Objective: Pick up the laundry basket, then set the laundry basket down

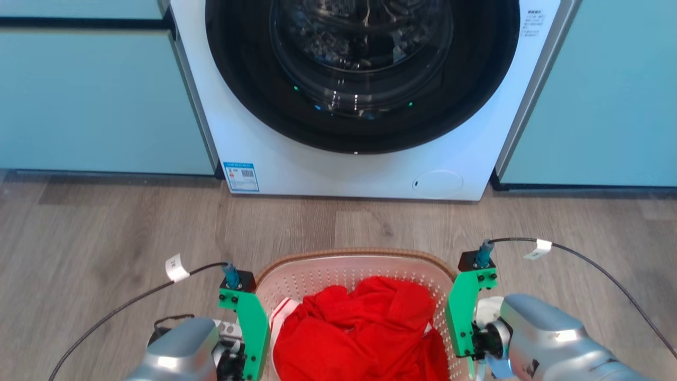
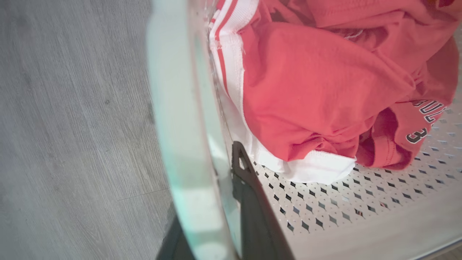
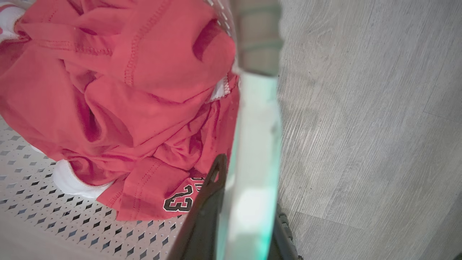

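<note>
Red clothing [image 1: 365, 328] heaps inside the laundry basket [image 1: 349, 255], lower centre of the head view, over grey wood floor [image 1: 106, 238] below the washer [image 1: 365, 174]; whether its base touches the floor we cannot tell. Left wrist view: left gripper [image 2: 216, 180] closed across the basket's pale side handle, one finger inside, one outside. Right wrist view: right gripper [image 3: 249, 195] clamps the opposite handle likewise.

Colours we see: red, white, teal, grey.
Laundry basket [image 1: 328, 276] white w/ perforated dot pattern, brown rim; red jersey [image 1: 365, 328] w/ white & red-striped trim, black nos. outlined white. Washer [image 1: 296, 159] white, black door ring. Cabinets [image 1: 95, 100] pale teal. Floor [image 1: 132, 233] grey wood-grain. Wrist brackets [image 1: 253, 323] green; fingers [image 2: 252, 202] dark.
</note>
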You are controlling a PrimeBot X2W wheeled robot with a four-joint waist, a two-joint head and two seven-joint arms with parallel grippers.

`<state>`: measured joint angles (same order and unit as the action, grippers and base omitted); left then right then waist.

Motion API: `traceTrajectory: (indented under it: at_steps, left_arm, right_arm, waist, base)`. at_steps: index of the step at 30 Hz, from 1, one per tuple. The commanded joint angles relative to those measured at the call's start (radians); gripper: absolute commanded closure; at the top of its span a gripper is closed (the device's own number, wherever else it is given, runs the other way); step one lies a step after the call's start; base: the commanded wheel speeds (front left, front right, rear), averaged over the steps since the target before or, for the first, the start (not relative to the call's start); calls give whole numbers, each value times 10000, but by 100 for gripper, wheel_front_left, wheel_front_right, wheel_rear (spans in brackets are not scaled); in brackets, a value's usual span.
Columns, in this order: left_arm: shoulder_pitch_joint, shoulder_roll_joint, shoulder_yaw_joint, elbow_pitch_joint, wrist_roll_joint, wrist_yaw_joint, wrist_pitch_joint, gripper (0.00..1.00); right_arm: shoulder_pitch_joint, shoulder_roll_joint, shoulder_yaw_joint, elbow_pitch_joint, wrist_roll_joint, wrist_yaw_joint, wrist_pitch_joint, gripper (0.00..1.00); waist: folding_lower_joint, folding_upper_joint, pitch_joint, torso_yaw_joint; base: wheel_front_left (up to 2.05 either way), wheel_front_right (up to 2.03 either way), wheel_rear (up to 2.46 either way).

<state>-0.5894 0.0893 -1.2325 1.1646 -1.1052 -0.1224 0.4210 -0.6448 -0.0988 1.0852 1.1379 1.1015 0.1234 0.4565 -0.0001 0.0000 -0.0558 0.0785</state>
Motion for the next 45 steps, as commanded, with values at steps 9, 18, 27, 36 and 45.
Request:
traceTrajectory:
  at_steps: [9,18,27,36,45]
  left_arm:
    - [-326,135,-283,-519,-17,-82,458,100]
    - [-432,151,-388,-807,-123,-82,1250,100]
    - [-544,236,-436,-1111,-328,-82,1799,100]
    - [-552,267,-459,-1181,-347,-82,1821,100]
    - [-477,269,-470,-1145,-416,-82,1735,100]
  right_arm:
    - [-348,267,412,-329,353,73,-96,100]
    - [-479,276,655,-163,630,73,218,100]
    - [-715,284,859,-203,903,73,335,100]
    - [-880,214,1032,-196,1126,73,216,100]
    - [-1000,194,1258,-204,1285,73,126,100]
  waist:
    - [1,0,-476,-152]
    - [1,0,-462,-197]
    - [1,0,-360,-151]
    - [1,0,-356,-72]
    - [1,0,-372,-38]
  base:
    - [0,0,0]
    - [0,0,0]
    - [0,0,0]
    - [0,0,0]
    - [0,0,0]
